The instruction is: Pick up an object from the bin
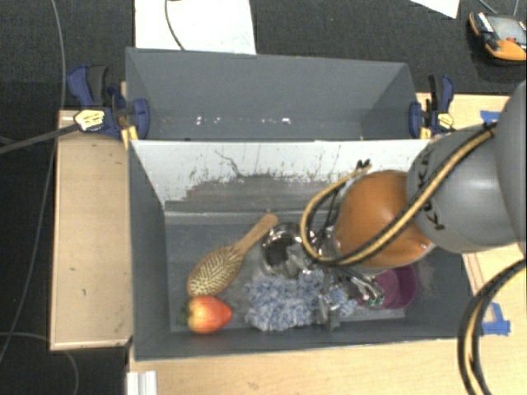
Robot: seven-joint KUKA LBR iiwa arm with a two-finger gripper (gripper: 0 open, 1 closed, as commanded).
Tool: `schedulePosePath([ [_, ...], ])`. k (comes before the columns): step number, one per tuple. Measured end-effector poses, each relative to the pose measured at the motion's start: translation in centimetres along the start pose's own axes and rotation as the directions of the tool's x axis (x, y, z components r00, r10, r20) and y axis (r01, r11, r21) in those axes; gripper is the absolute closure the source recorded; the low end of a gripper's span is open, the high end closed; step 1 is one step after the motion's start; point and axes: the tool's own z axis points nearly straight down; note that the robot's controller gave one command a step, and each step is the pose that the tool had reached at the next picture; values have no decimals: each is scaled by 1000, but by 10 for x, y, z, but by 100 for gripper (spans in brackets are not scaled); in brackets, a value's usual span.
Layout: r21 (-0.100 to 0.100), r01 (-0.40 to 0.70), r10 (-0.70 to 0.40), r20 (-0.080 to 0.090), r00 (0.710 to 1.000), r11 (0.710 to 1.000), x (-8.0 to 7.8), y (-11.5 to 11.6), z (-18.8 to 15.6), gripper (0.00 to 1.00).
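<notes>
While the arm is extended in from 3 o'clock, the gripper is seen low at the right edge of a blue-grey knitted cloth, which is spread at 6 o'clock on the floor of the grey bin. Whether the gripper is spread or pressed together cannot be told. A purple object is seen at 4 o'clock, a shiny metal object just above the cloth, a wooden hairbrush at 9 o'clock, and a red apple at 7 o'clock.
</notes>
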Motion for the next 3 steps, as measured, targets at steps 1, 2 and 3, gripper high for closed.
schedulePosePath([
  [1,-3,-57,56,-6,998,998,0,-3,-5,0],
  [2,2,361,-361,7,932,933,13,-4,-15,0],
  [3,-3,-28,28,2,1000,1000,-1,-3,-7,100],
])
